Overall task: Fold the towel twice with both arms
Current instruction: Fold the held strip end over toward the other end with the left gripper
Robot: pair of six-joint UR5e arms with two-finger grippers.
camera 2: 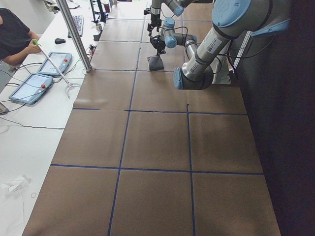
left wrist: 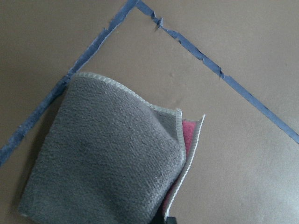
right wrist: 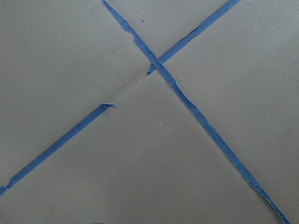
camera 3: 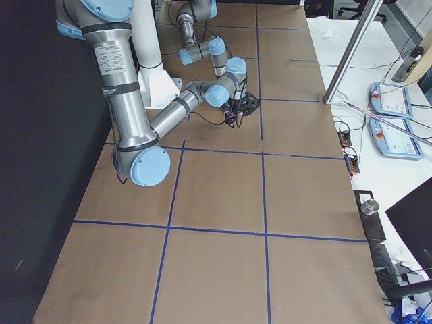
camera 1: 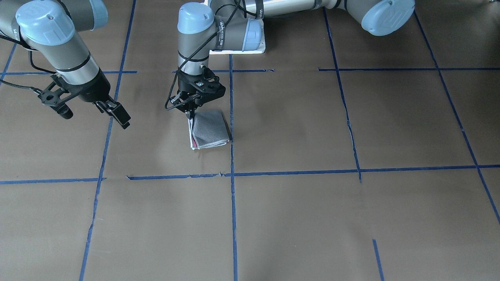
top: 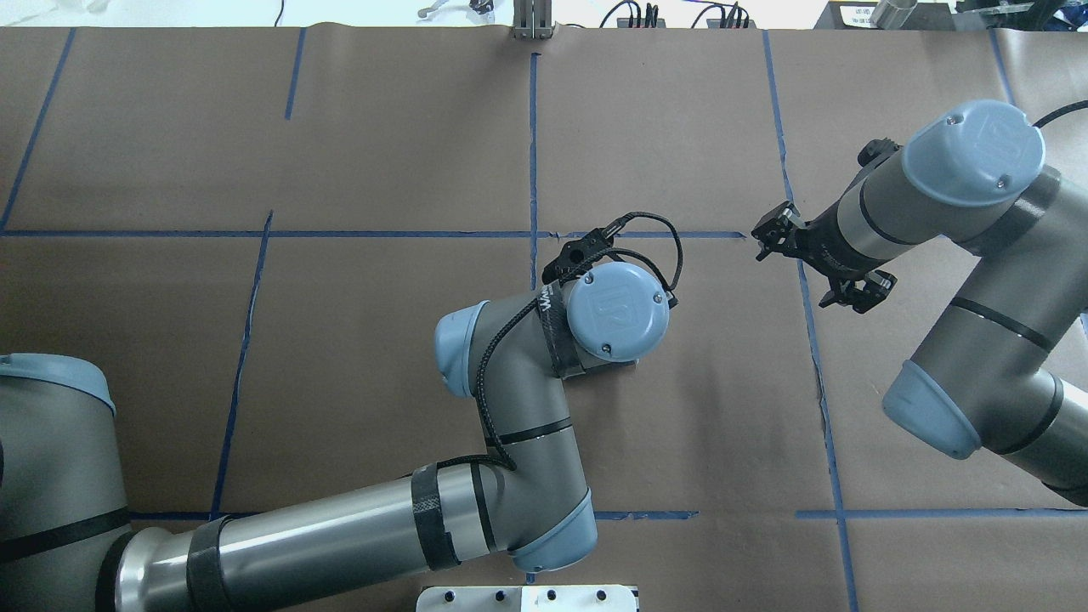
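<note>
Grey terry faces up on the towel, a small folded packet on the brown paper desk with a sliver of pink and whitish border showing between its layers; its far side lies just beside a line of blue tape. The left gripper stands nearly upright at the packet's robot-side corner, jaws drawn to a narrow point and seemingly pinching the edge layers there; from that pinch the cloth runs away from the robot and toward its left, long axis roughly along the tape. The wrist view shows the top layer curling up off the pink beneath. The right gripper hangs well apart on the robot's right, above a tape crossing, jaws parted and holding nothing; so the left arm is plainly the nearer. The joint cap carries an embossed mark that looks like UR; the white lettering on the black strap is too small to read.
</note>
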